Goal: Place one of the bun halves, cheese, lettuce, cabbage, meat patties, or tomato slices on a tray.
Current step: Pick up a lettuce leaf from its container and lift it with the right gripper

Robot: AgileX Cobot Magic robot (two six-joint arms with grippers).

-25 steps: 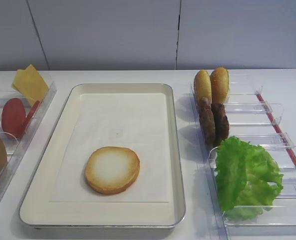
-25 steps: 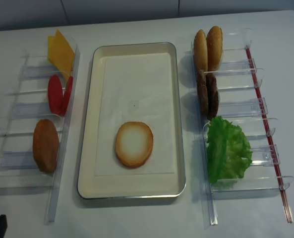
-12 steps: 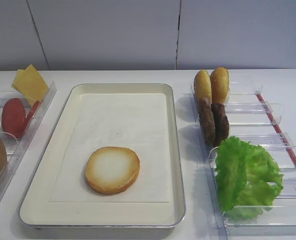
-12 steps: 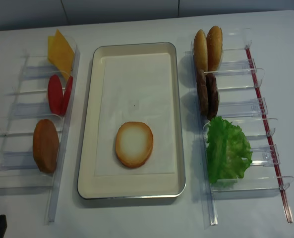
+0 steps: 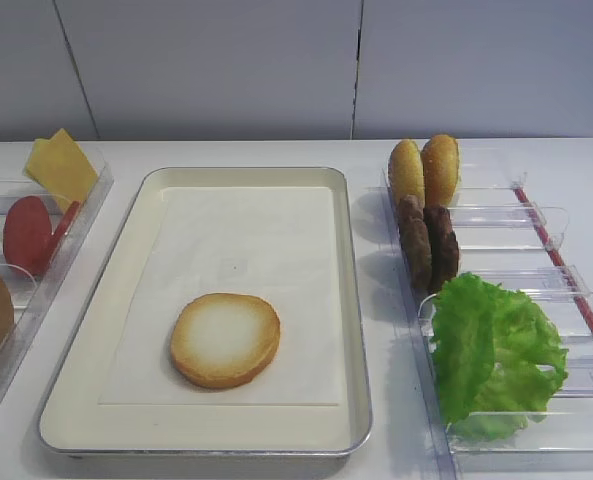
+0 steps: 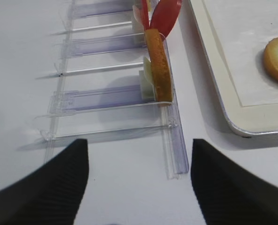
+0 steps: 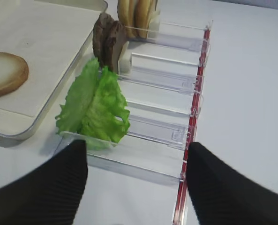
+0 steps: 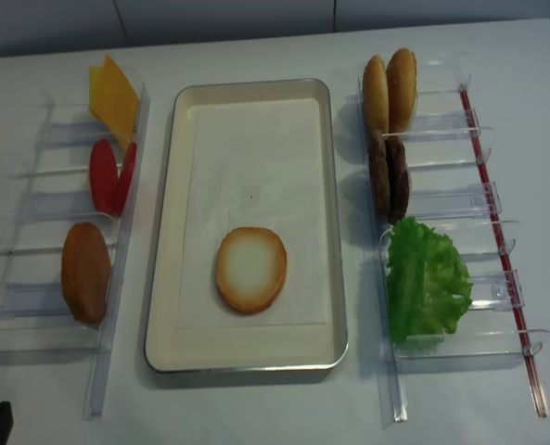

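One bun half (image 5: 225,339) lies pale face up on the paper in the near part of the tray (image 5: 354,300). Two more bun halves (image 5: 423,170) stand on edge in the right rack, with meat patties (image 5: 427,243) in front of them. Nearest in that rack is a bulky bunch of frilly green leaves (image 5: 496,355); lettuce or cabbage, I cannot tell. Cheese (image 5: 61,165), tomato slices (image 5: 28,232) and another bun half (image 8: 85,272) stand in the left rack. My right gripper (image 7: 136,183) is open and empty over the table, just short of the leaves (image 7: 94,105). My left gripper (image 6: 139,183) is open and empty short of the left rack's near end.
Both clear plastic racks (image 8: 460,199) (image 8: 43,278) run along the tray's long sides and have thin upright dividers. A red strip (image 7: 192,122) edges the right rack's outer side. White table lies between the racks and the near edge.
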